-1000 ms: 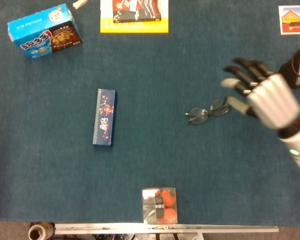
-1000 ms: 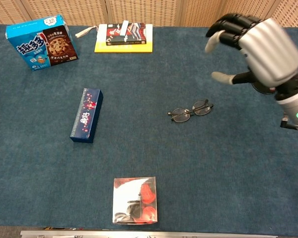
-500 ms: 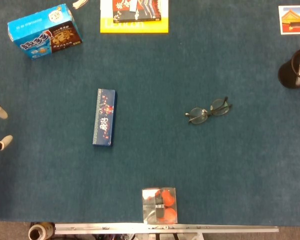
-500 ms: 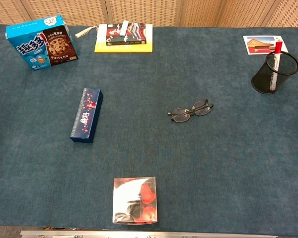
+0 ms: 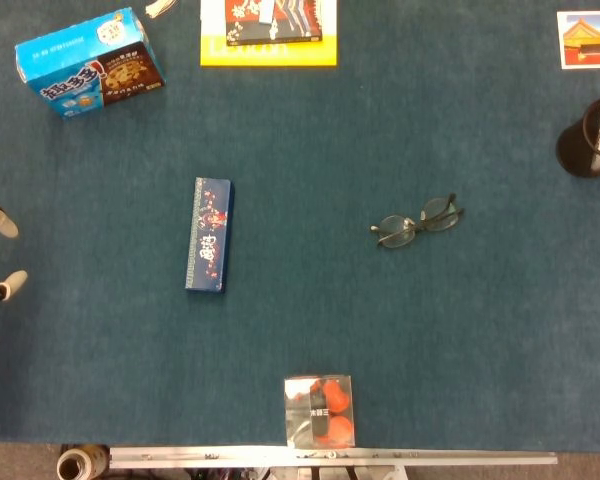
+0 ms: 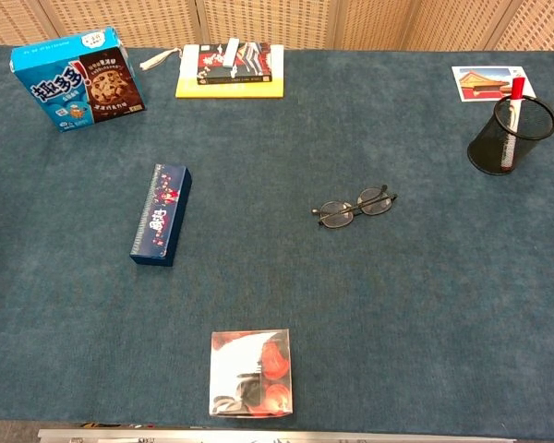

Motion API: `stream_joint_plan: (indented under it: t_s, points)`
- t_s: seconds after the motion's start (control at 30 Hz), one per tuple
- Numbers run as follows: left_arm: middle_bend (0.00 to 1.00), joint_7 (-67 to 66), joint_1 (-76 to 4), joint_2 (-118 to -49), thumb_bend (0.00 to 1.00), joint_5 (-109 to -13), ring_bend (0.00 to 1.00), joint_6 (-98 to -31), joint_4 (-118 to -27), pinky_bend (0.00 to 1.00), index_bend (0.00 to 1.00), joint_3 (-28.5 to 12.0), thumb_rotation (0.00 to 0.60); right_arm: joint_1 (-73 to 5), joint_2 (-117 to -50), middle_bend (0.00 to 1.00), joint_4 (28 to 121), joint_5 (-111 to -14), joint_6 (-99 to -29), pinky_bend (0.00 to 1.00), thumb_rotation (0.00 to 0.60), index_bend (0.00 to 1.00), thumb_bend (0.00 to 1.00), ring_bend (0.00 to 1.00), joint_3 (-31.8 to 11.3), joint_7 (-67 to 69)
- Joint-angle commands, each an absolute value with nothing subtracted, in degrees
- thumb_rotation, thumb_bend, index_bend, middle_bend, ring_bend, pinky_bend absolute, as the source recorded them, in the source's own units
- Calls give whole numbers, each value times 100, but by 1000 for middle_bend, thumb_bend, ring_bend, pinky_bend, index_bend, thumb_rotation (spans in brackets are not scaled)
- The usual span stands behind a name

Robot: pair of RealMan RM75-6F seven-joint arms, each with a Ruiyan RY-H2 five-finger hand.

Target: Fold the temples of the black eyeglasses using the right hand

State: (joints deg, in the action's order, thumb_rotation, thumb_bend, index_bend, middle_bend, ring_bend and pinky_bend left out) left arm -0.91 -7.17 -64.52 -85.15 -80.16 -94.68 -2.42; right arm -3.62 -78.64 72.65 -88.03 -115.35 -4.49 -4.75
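The black eyeglasses (image 5: 417, 222) lie flat on the blue cloth, right of the middle, also seen in the chest view (image 6: 355, 208). No hand touches them. Their temples seem to lie close along the frame, though they are too thin to tell for sure. My right hand shows in neither view. Of my left hand (image 5: 2, 224) only two pale fingertips poke in at the far left edge of the head view, spread apart with nothing between them and far from the glasses.
A dark blue oblong box (image 5: 209, 234) lies left of centre. A clear box with orange contents (image 5: 320, 410) sits at the near edge. A mesh pen cup (image 6: 510, 136) stands far right, with a cookie box (image 6: 78, 78) and a yellow book (image 6: 231, 72) at the back.
My right hand, which hovered just right of the glasses a second ago, has left both views. Left fingertips have appeared at the left edge. The glasses have not moved.
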Motion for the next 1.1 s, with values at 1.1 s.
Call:
stream_joint_plan:
  t_s: [1.1]
  points:
    - [386, -383, -660, -6425, 0, -8297, 314, -8059, -9571, 348, 476, -187, 600, -50, -7151, 347, 8529, -7758, -9551, 335, 600, 468, 132, 218, -697, -1465]
